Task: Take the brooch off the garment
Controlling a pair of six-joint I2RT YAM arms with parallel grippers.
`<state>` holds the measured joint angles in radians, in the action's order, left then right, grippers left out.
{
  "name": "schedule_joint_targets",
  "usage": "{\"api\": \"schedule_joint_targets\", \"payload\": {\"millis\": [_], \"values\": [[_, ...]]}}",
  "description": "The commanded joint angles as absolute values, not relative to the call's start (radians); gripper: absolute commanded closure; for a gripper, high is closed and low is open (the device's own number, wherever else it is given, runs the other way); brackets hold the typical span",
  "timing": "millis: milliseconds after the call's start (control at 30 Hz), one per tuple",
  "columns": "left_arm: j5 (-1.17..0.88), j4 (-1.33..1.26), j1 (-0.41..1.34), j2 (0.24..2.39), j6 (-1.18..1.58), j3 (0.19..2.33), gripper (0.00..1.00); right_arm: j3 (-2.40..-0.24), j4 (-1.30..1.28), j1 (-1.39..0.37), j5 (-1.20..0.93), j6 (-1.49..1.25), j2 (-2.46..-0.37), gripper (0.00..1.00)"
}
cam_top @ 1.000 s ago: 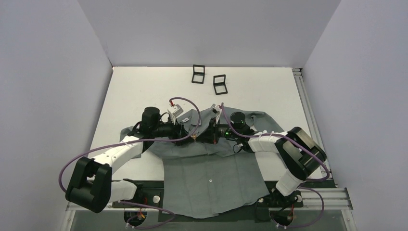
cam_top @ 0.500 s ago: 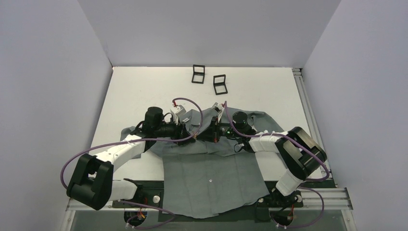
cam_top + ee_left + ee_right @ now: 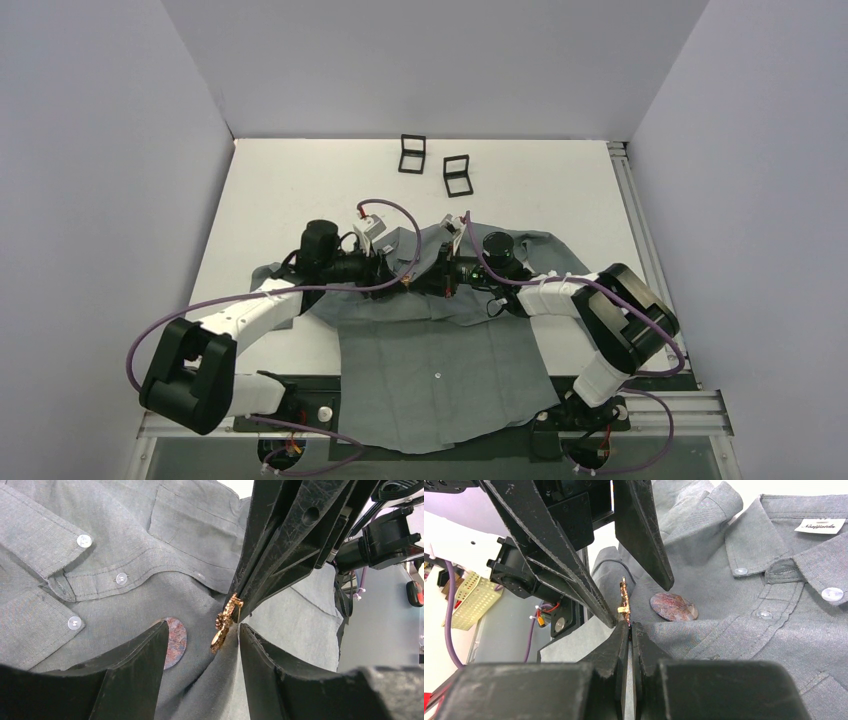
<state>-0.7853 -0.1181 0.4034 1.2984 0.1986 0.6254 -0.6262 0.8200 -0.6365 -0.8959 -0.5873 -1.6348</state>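
**Right gripper [image 3: 630,625] pinches gold brooch [image 3: 223,625]; left gripper [image 3: 202,626] open beside it**

Near edge: the garment [image 3: 440,370] hem drapes over the front lip of the table [image 3: 300,190], between the two arm bases.

Mid-table: both grippers meet almost tip to tip on the shirt's chest. The right gripper's fingers are pressed together on the thin gold brooch, which stands on edge at a raised fold of fabric. The left gripper's fingers are spread wide with nothing gripped, straddling that fold. A round stone disc lies flat on the fabric just beside the fold, inside the left gripper's spread and below the buttoned collar [image 3: 774,535]. One left finger hides part of it in the left wrist view. Can't tell if the brooch is joined to the disc.

Farther: past the collar, bare table runs toward the back wall. Two black boxes [image 3: 412,153] [image 3: 457,175] sit near that far edge, well apart from the shirt. Bare strips of table run along the left wall and beside the right rail [image 3: 630,200].
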Motion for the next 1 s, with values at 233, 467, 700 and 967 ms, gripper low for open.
{"api": "schedule_joint_targets", "payload": {"millis": [233,467,700,967], "values": [[-0.757,-0.175,0.403,1.311,0.221,0.681,0.50,-0.628,0.864,-0.647,-0.920,-0.556,-1.653,1.00],[-0.751,-0.183,0.404,1.325,0.221,0.686,0.47,-0.627,0.864,-0.650,-0.923,-0.557,-1.653,1.00],[-0.708,-0.181,0.406,1.342,0.226,0.693,0.49,-0.628,0.849,-0.657,-0.924,-0.540,-1.647,1.00],[-0.654,-0.119,0.405,1.348,0.184,0.705,0.67,-0.626,0.843,-0.657,-0.922,-0.536,-1.634,1.00]]}}
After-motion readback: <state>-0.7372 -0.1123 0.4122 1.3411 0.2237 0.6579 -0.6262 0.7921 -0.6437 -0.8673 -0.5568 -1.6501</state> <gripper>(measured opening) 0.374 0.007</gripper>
